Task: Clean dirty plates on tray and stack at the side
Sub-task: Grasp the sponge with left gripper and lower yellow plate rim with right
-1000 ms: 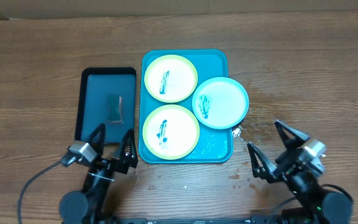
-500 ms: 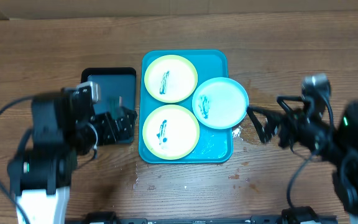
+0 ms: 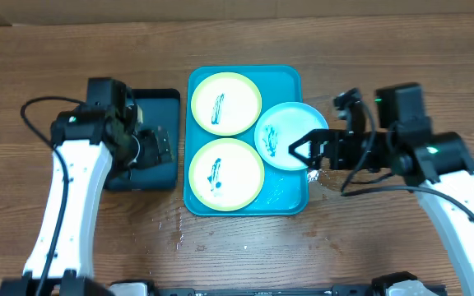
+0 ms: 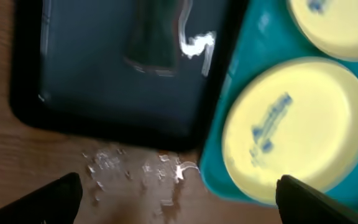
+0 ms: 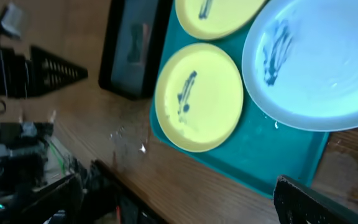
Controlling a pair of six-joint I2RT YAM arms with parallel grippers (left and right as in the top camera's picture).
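**JAWS APART ON BOTH GRIPPERS; THREE SMEARED PLATES ON TRAY**

Jaws: spread wide on left gripper (image 3: pixel 151 150), one fingertip (image 4: pixel 61 193) in each bottom corner of the left wrist view. Parted likewise on right gripper (image 3: pixel 304 154). Nothing held in either.

Changes since half a second ago:
- Left gripper: shifted from the lower right corner of the black tray (image 3: pixel 159 100) to over its middle, with the arm now stretched along the left side of the table (image 3: pixel 401 49).
- Right gripper: brought in from over bare wood to the right edge of the blue plate (image 3: pixel 282 131).
- Plates and tray (image 3: pixel 288 78): unmoved.

Task items:
- Upper yellow plate (image 3: pixel 225 103) and lower yellow plate (image 3: pixel 225 173): flat on tray, left side, one behind the other, nearly touching. One dark teal smear near the centre of each.
- Blue plate: right of both, smeared on its left half, overhanging the right rim of the tray.

Surroundings:
- Black tray: just left of tray, the long sides nearly touching. Dark pad (image 4: pixel 157 37) inside, kind not clear.
- Droplets (image 4: pixel 135 169): on wood below black tray, beside the corner of the tray.
- Wet patch (image 3: pixel 336 185): on wood right of tray.
- Cable (image 3: pixel 35 107): looped off left arm.

Obstructions: middle of black tray hidden under left gripper in overhead view. Right edge of blue plate covered by tips of right gripper.
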